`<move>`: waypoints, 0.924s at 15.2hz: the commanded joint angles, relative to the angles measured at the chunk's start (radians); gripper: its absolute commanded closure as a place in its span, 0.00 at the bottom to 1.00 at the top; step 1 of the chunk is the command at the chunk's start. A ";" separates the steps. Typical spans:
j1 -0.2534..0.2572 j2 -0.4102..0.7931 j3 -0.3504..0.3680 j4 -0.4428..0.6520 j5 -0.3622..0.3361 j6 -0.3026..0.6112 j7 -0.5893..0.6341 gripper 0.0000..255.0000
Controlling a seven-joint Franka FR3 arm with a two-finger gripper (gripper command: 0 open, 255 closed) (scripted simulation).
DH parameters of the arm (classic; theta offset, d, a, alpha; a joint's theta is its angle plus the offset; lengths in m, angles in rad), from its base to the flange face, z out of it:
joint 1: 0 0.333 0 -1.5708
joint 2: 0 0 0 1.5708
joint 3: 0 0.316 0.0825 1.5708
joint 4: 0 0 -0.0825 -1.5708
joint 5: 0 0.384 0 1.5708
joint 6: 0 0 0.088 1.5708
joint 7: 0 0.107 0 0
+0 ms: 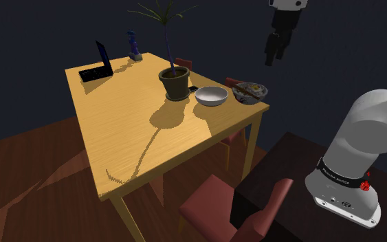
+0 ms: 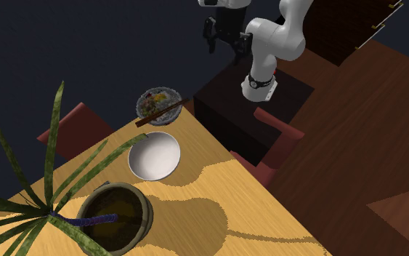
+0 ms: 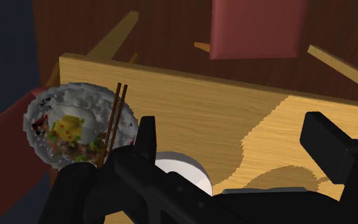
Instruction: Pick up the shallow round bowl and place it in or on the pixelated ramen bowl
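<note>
In the shoulder view one yellow tabletop [image 1: 130, 130] carries one shallow white bowl [image 1: 212, 95], standing upright with its mouth up; being round, it has no long axis. It sits between one potted plant [image 1: 174, 81] and one ramen bowl [image 1: 250, 92], near the edge at the view's right. One open laptop [image 1: 95, 65] and one blue figurine [image 1: 134, 47] stand at the far end. The claw [image 1: 273, 55] hangs high above the ramen bowl, well apart from everything. A black band on the arm's base [image 1: 353, 168] bears lettering too small to read. In the second exterior view the white bowl lies just beside the ramen bowl, which has two chopsticks [image 2: 163, 114] slanting across its rim. The plant pot is nearer the camera, and the claw's fingers stand apart with nothing between them. In the wrist view the claw is released, its two fingers [image 3: 147, 137] spread wide. The white bowl peeks out partly hidden behind the claw's body, and the chopsticks run side by side over the ramen bowl's toppings. One red chair [image 3: 260, 28] stands beyond the tabletop.
</note>
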 commanded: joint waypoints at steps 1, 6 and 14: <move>0.000 0.000 0.000 0.000 0.000 0.000 0.000 0.00; 0.012 0.153 0.028 -0.004 -0.004 0.163 0.032 0.00; 0.019 0.439 0.070 0.066 -0.030 0.387 0.090 0.00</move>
